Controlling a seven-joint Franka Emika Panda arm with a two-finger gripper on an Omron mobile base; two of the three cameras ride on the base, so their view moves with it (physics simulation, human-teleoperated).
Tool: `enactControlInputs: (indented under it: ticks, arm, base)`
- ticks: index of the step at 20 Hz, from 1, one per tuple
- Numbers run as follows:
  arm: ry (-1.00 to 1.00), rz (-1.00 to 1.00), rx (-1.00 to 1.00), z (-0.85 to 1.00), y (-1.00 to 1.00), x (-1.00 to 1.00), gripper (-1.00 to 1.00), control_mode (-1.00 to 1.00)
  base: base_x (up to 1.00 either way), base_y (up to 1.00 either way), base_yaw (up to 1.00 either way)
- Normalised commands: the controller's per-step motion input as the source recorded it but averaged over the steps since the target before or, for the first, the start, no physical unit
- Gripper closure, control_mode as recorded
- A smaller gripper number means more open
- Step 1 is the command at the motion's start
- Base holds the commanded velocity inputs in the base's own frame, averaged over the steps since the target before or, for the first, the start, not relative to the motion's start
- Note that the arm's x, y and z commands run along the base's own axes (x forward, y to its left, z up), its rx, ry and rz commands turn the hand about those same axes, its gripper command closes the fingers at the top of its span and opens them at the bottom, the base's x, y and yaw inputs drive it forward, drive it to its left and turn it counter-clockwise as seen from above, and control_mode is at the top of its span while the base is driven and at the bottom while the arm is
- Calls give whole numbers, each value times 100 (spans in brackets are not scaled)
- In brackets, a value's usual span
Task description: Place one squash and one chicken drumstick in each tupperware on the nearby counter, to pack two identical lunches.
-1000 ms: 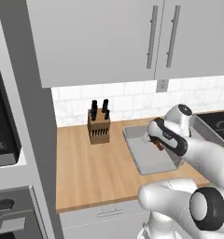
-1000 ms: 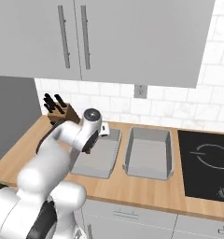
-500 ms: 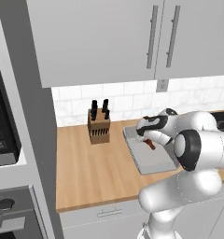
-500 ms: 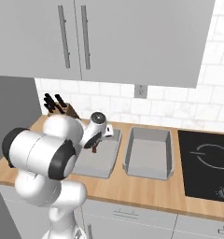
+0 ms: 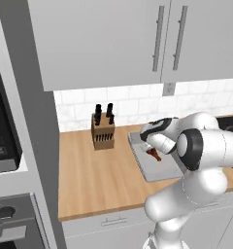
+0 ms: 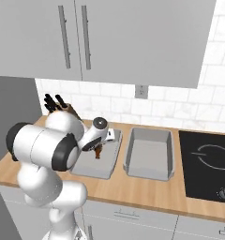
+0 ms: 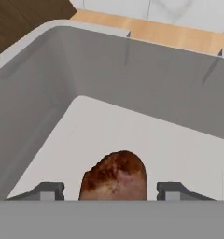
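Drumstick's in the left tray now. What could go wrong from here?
The chicken drumstick sits between the open fingertips on the tupperware floor, so it may roll toward a sloped wall. The gripper is low inside the tray; lifting out carelessly might clip the rim. The second tupperware looks empty.
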Motion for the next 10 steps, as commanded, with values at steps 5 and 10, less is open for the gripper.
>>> enactControlInputs:
  ticks: [5,10]
  arm:
    - [1,0,0,78,0,-6,-100,-100]
    - [14,0,0,100,4,-49,-100,-100]
  base:
    - [0,0,0]
    - [0,0,0]
